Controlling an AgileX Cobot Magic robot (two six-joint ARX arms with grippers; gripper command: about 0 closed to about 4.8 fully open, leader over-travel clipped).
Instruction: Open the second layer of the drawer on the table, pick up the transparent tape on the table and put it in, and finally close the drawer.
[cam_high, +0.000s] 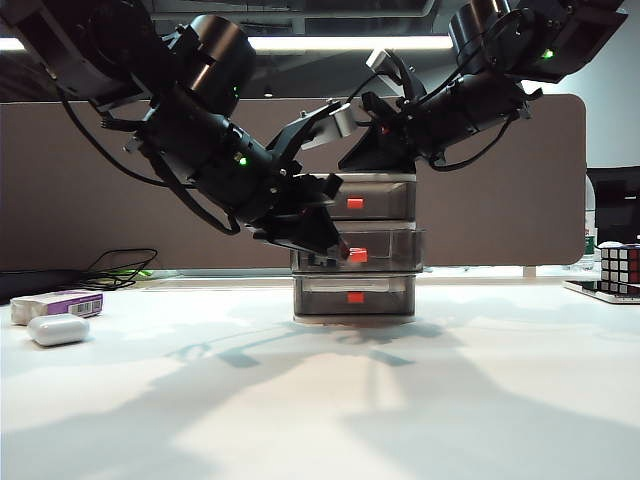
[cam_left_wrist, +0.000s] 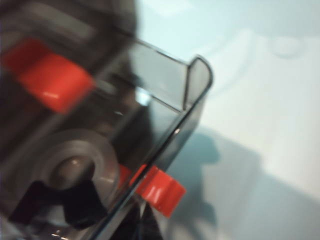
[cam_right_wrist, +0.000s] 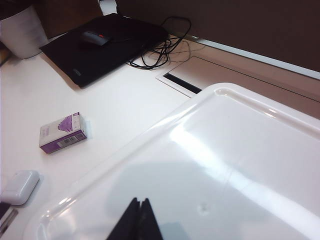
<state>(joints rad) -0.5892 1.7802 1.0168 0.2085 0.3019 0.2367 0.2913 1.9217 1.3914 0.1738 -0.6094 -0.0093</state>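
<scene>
Exterior view: one table (cam_high: 480, 400), wide bare room in front. One drawer (cam_high: 355, 245) of three tiers stands mid-back; the second layer (cam_high: 385, 248) juts slightly open, with the tape (cam_left_wrist: 75, 172) inside. Left gripper (cam_high: 335, 245), jaws pressed together, sits at its tab (cam_high: 357, 256). Right gripper (cam_right_wrist: 136, 220), jaws together, rests on the unit's top. One box (cam_high: 62, 302) and one case (cam_high: 57, 329) lie far left.

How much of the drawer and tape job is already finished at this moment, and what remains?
Done: the transparent tape lies inside the second layer, which stands slightly pulled out of the drawer. In hand: the left gripper, jaws shut, is at that layer's red tab, while the right gripper, jaws shut, rests on the unit's white top. Left: pushing the layer fully in.
</scene>
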